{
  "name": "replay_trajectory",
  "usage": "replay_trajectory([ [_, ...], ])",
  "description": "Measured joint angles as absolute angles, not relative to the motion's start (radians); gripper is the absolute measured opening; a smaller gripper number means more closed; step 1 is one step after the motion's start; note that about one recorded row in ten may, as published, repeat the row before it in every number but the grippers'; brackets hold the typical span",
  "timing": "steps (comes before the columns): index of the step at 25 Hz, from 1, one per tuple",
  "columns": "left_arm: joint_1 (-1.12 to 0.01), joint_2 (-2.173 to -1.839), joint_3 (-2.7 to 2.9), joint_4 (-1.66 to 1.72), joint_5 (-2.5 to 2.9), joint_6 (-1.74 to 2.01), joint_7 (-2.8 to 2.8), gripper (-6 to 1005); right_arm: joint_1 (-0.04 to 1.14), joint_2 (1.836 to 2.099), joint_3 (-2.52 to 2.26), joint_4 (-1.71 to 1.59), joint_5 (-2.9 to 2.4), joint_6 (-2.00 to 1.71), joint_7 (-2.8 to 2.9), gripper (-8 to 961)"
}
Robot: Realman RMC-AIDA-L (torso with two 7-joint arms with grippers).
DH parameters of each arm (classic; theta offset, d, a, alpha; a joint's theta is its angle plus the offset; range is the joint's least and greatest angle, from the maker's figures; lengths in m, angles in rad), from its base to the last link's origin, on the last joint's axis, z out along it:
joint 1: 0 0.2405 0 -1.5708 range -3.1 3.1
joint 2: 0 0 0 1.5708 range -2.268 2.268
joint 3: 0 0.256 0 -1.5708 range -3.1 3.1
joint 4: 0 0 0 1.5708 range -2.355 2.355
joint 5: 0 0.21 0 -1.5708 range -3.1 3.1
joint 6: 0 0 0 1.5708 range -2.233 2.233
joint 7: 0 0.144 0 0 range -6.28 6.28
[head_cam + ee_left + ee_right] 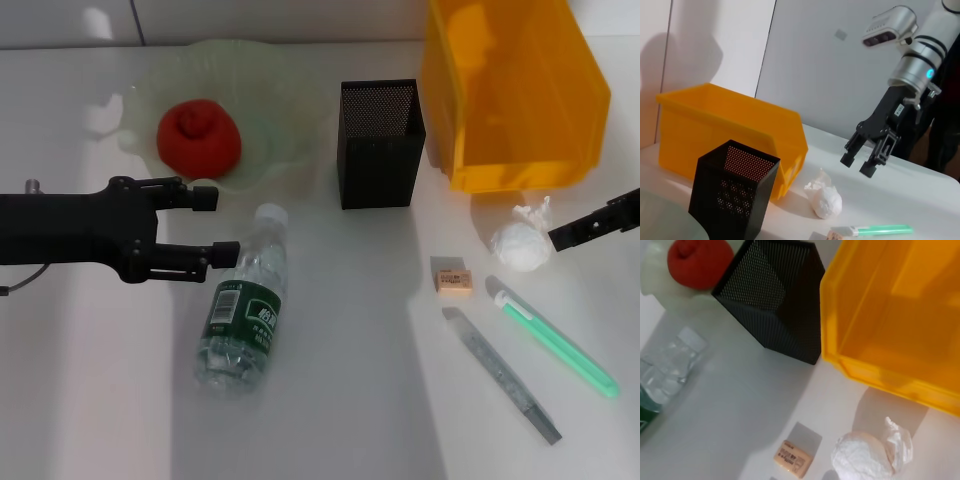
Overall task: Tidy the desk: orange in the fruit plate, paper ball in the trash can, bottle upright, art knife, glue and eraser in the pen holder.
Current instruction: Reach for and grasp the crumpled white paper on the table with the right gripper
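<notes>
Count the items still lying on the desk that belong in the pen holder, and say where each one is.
3, all right of the bottle: the eraser below the pen holder, the green-handled knife below the paper ball, and a grey stick-like item beside it. None looks hidden.

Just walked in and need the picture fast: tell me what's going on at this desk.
A two-armed robot is tidying. The orange already sits in the fruit plate. The left gripper, jaws open, is beside the lying bottle, near its cap. The right gripper, jaws open, hovers by the paper ball. Eraser and art knife remain on the desk.
</notes>
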State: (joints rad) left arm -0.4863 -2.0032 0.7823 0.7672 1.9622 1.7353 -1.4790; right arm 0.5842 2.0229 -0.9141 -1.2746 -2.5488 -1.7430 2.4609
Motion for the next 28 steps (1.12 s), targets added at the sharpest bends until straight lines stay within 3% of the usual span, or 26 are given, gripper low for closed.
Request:
replay_trajectory([
  [6,-0.483,-2.006,0.781,0.765,1.962,1.73,-1.474,830,0.63,2.054,-0.992,-1.201,-2.647,-1.642,2.461,831],
  [13,-0.484,-2.007,0.776,0.742,1.962,1.73,-1.466,828,0.66,2.072,-1.063,-1.128,-2.659,-1.541,2.461,798],
  [28,-0.472,-2.005,0.772,0.742,1.956,1.73,-1.466,823,0.717,2.078,-1.156,-1.001,-2.7,-1.424,2.468,699],
])
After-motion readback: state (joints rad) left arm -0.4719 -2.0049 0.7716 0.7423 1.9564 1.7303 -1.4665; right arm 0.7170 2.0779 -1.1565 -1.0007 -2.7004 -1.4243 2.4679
